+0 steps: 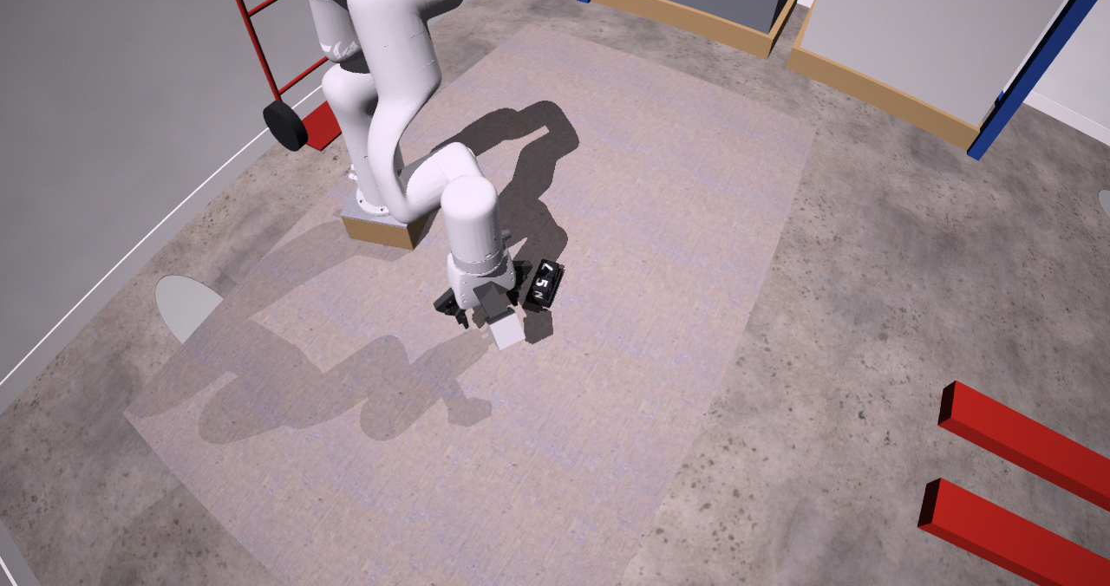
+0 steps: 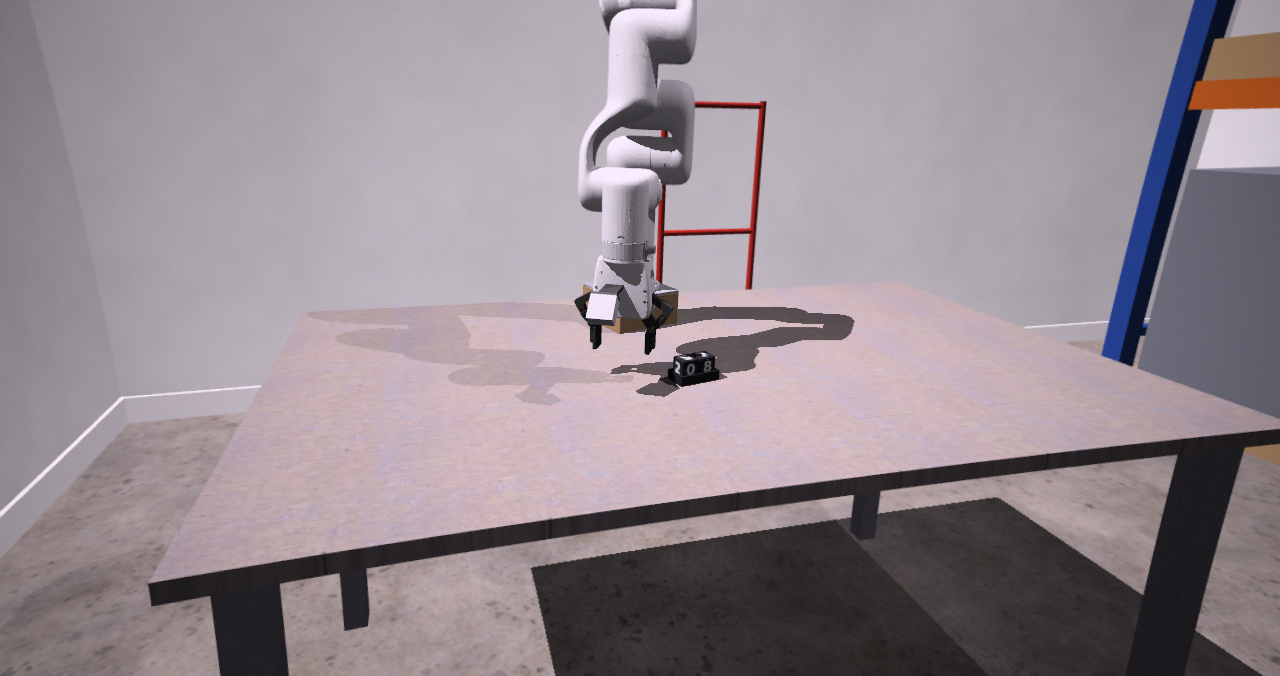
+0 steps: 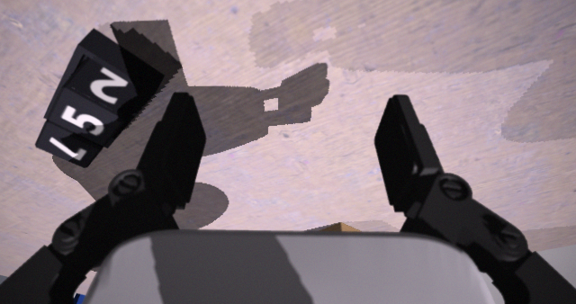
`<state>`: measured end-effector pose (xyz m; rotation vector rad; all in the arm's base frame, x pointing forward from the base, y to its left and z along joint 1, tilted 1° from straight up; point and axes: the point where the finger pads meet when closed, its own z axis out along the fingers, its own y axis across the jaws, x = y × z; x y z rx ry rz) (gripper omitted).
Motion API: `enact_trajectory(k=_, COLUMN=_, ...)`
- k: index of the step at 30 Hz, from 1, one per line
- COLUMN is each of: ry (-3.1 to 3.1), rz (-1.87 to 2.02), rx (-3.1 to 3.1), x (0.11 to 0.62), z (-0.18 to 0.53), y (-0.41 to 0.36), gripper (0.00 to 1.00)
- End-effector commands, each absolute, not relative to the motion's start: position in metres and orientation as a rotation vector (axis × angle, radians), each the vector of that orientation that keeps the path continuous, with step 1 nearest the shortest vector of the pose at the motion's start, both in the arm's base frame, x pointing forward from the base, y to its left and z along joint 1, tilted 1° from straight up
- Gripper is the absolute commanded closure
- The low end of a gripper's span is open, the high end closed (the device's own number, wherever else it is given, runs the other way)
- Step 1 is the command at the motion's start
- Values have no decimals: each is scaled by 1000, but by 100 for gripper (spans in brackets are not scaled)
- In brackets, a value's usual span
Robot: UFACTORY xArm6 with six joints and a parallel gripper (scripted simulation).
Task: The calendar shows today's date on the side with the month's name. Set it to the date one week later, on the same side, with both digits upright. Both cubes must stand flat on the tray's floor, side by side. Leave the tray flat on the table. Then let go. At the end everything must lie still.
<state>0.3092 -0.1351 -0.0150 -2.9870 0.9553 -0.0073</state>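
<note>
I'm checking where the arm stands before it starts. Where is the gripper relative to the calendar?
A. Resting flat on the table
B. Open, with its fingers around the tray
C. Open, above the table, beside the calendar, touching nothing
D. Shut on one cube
C: the gripper hangs open above the table, with the calendar off to one side, outside its fingers.

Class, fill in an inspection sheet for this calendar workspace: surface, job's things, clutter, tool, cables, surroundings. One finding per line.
Surface: pale wooden table, crossed by the arm's shadows.
Job's things: black calendar tray flat on the table, three cubes side by side; top faces read 7, 5 and 2, exterior side ends in 0 and 8.
Clutter: nothing seen.
Tool: open, holding nothing, hanging above the table beside the tray.
Cables: nothing seen.
Surroundings: red hand truck, blue shelf post, two red beams on the floor.
</note>
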Motion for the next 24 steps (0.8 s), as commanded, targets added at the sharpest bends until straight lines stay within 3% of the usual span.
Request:
enact_trajectory(k=1, ry=955, rz=-14, rx=-2987, x=311, z=-5, y=-136, gripper=0)
enact_trajectory(k=24, ry=955, rz=-14, rx=-2987, x=310, z=43, y=-136, gripper=0)
